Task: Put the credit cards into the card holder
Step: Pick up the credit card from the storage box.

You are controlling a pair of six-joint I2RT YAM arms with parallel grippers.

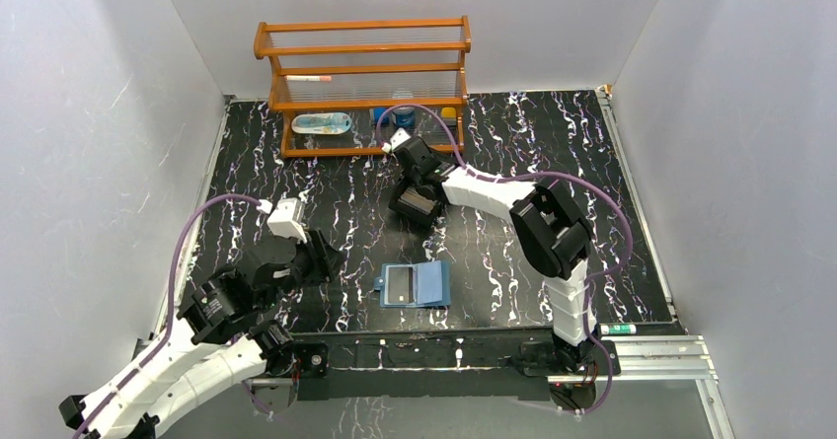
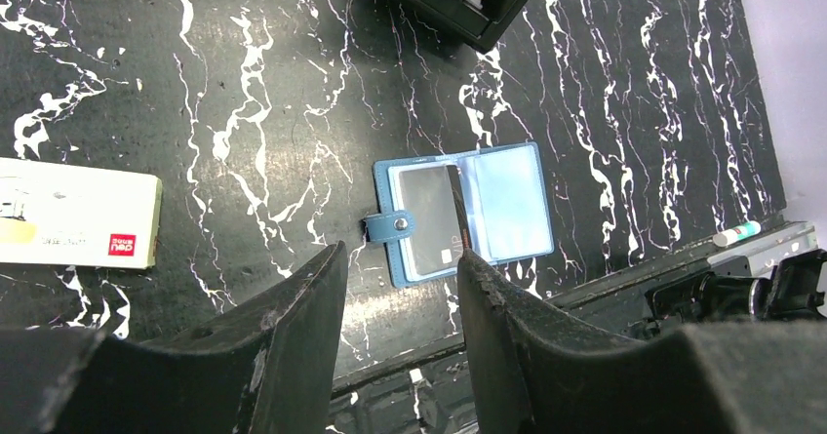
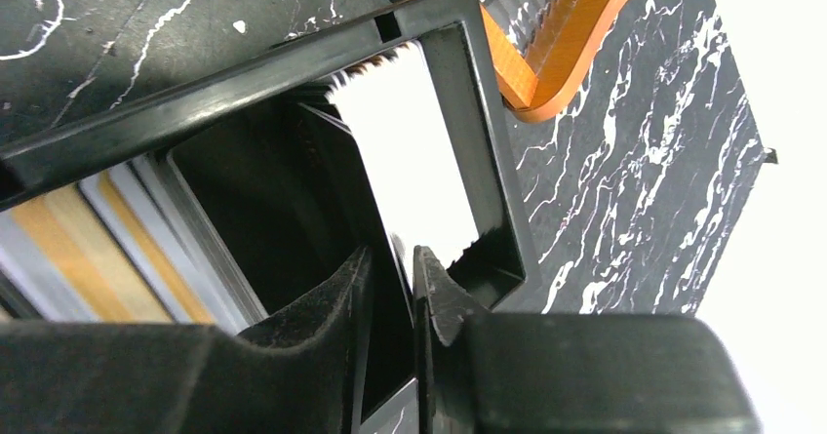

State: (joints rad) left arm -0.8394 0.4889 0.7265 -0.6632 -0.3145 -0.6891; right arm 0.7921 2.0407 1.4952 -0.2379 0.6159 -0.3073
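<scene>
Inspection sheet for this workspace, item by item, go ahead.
Surface: black marbled table, nothing spilled seen.
Job's things: card holder lies open near the front edge; credit cards stand in the black box.
Clutter: cream packet; marker on the front rail; wooden rack holding small items.
Grippers: left gripper open, empty, left of the card holder; right gripper inside the box, jaws narrow about one card, grip unclear.
Cables: purple cable loops off each arm; the right one passes the rack.
Surroundings: grey walls on three sides.

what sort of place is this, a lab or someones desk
Probably a robot test cell: plain white walls box in a black marbled table, with a left arm and right arm bolted at its near edge.
</scene>
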